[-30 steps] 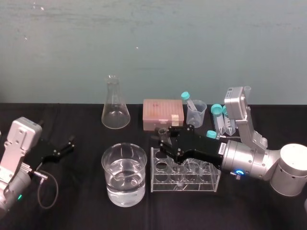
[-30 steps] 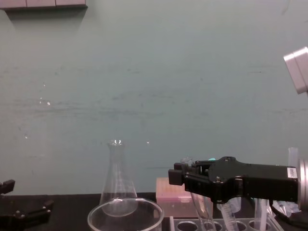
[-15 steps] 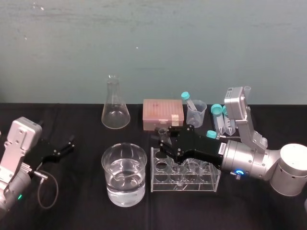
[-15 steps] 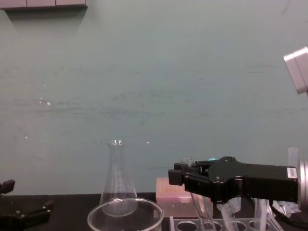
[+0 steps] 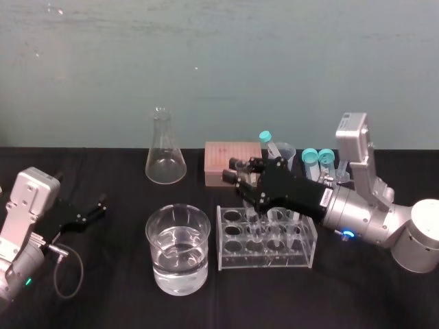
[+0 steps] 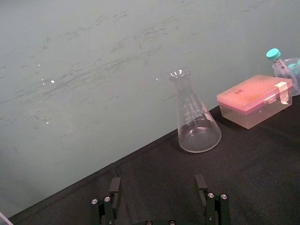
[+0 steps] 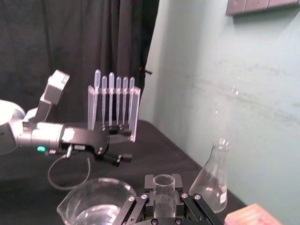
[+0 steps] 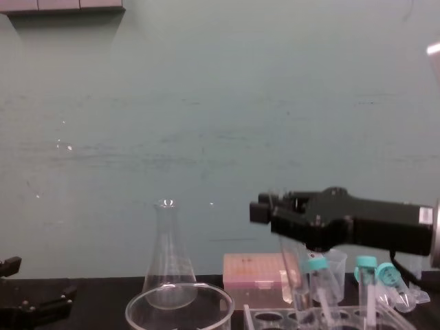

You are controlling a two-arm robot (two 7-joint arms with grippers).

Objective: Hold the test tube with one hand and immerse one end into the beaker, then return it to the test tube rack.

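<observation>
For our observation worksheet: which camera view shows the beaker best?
The head view: the beaker stands whole there, liquid level visible. The chest view catches just its upper rim. The right wrist view shows part of its rim near the right gripper, which holds the test tube. The left gripper sits idle, far left.

Right hand [image 5: 239, 175] hangs over test tube rack [image 5: 271, 259]; pink box [image 5: 221, 156] close behind it, beaker [image 5: 155, 248] low to its left, flask [image 5: 165, 161] beyond. Open air above beaker, bare table [image 5: 110, 277] farther left.
</observation>
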